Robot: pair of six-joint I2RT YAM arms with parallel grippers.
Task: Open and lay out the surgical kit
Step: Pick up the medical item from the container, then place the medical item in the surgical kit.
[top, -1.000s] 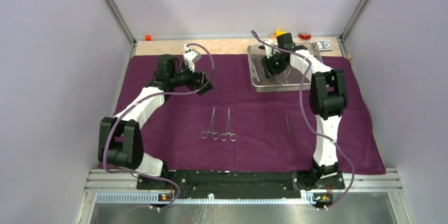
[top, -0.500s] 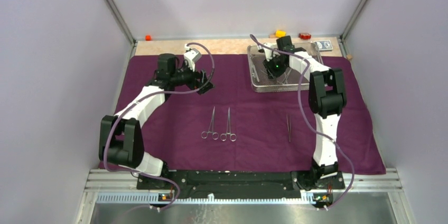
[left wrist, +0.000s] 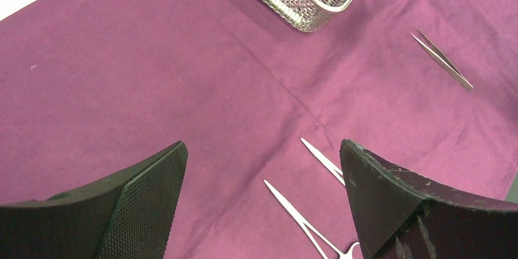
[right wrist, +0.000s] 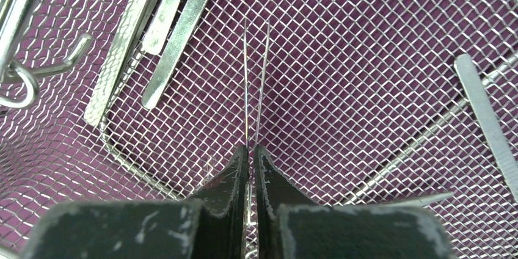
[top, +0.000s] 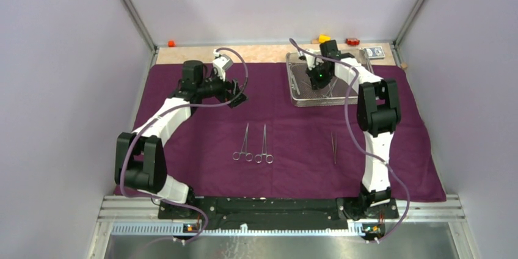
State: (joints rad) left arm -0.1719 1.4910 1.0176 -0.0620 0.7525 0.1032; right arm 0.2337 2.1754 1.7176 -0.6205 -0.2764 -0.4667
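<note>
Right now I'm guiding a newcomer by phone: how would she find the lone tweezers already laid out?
On the dark purple cloth, look at the near half, just left of the right arm. The tweezers lie there alone: straight, slim, without finger rings, unlike the two ring-handled clamps side by side further left.

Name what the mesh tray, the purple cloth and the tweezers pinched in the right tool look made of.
Tray: woven wire, shiny silver, likely steel.
Cloth: matte fabric, softly creased.
Tweezers: thin bright metal, probably steel, with glinting prongs.
</note>
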